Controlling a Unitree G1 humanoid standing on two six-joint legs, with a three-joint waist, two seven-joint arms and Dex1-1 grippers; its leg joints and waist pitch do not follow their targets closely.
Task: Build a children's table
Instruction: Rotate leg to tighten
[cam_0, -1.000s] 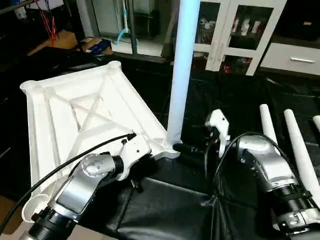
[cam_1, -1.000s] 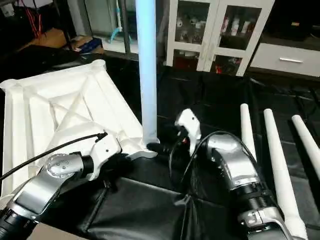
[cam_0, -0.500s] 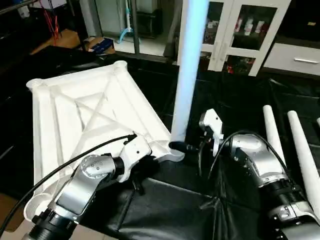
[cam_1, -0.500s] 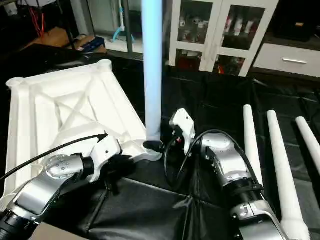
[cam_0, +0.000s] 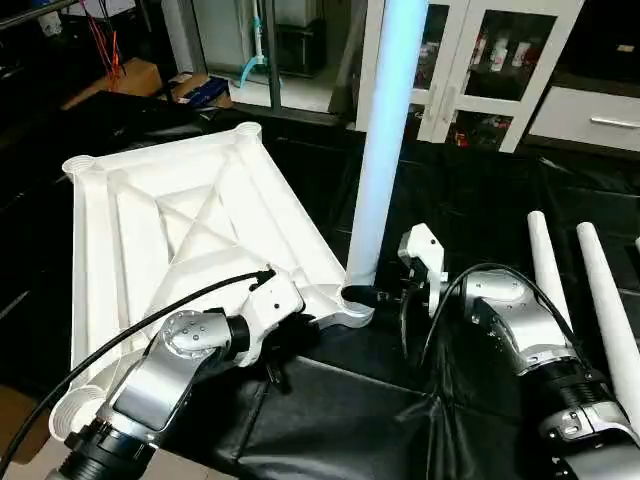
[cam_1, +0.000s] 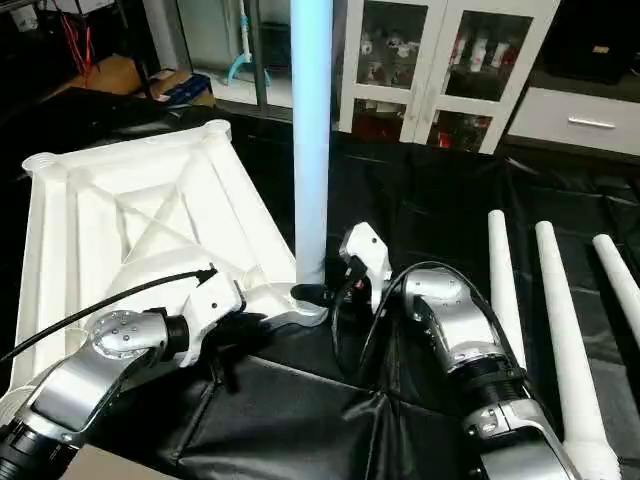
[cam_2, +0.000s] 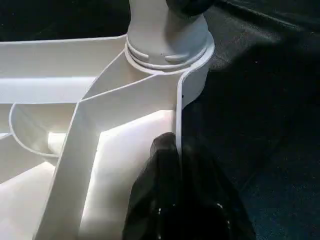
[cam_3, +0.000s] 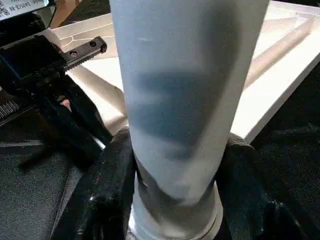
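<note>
Upright leg (cam_0: 385, 140) between right fingers (cam_3: 112, 195)

Head views look down over both forearms; wrist views sit close at the upright leg (cam_0: 385, 150), shared by all.

No legible text, brand or number is showing. A white label (cam_3: 22, 7) beside the top is carrying dark print, but it is cut off and too blurred to read.

Left gripper (cam_2: 172, 165) jaws pinched together; right gripper (cam_3: 172, 195) jaws clasping.
</note>
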